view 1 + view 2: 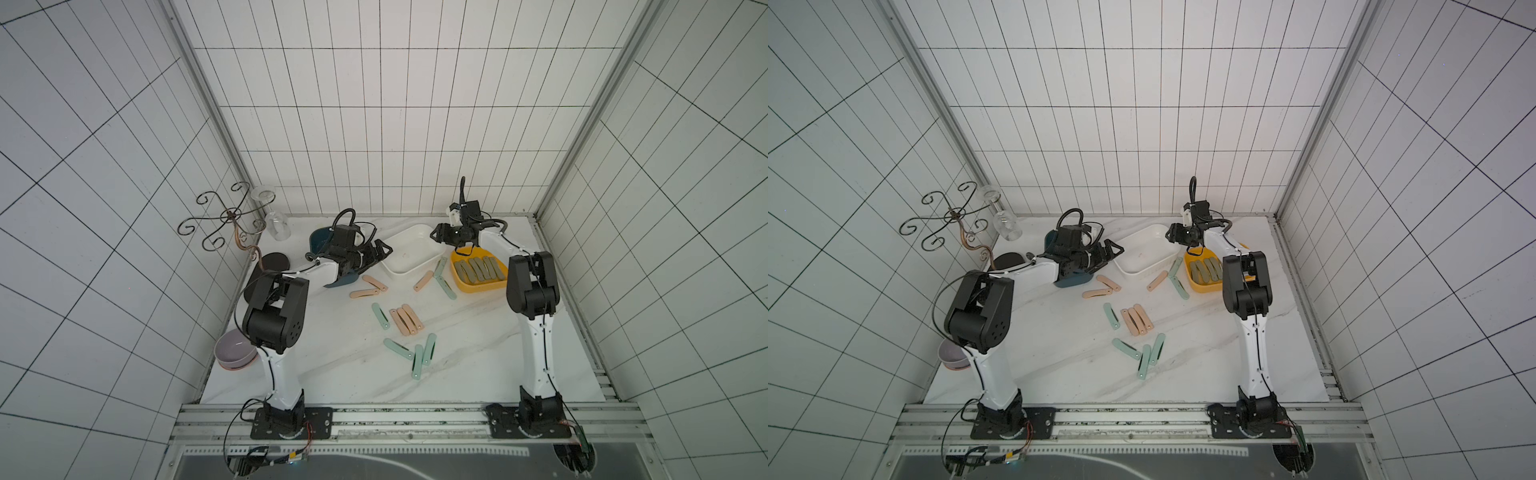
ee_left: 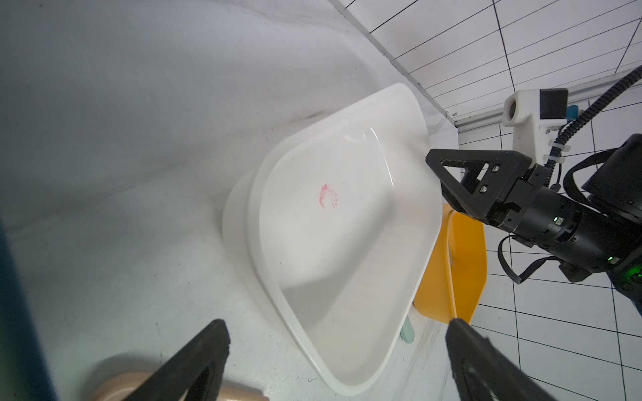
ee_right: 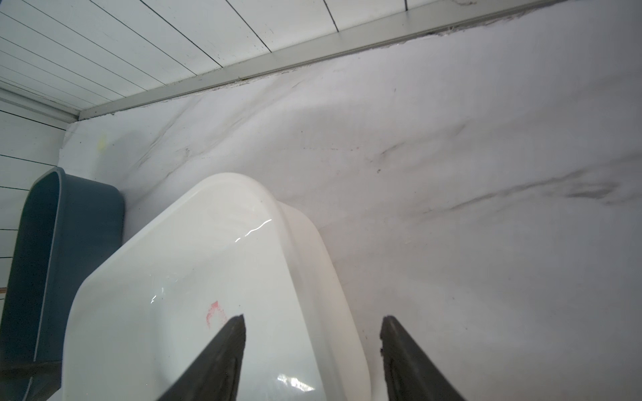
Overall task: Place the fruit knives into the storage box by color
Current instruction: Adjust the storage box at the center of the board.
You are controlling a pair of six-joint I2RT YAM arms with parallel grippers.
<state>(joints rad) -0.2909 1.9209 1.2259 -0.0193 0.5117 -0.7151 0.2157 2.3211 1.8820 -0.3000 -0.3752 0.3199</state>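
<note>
Peach-pink fruit knives (image 1: pixel 405 319) and mint-green ones (image 1: pixel 417 357) lie loose on the marble table in both top views. Several olive-grey knives (image 1: pixel 478 269) lie in the yellow storage box (image 1: pixel 465 287). The white box (image 1: pixel 409 249) between the arms holds none. My left gripper (image 1: pixel 384 251) hovers open and empty at its left end, near a peach knife (image 2: pixel 114 385). My right gripper (image 3: pixel 314 319) is open at the white box's (image 3: pixel 208 260) right end, one finger above the inside, the other outside the wall. The blue box (image 1: pixel 320 241) lies mostly hidden under my left wrist.
A wire glass rack (image 1: pixel 226 218) with a hanging wine glass (image 1: pixel 277 226) stands at the back left, above a dark round disc (image 1: pixel 274 262). Stacked bowls (image 1: pixel 235 351) sit at the left edge behind my left arm. Tiled walls close in three sides.
</note>
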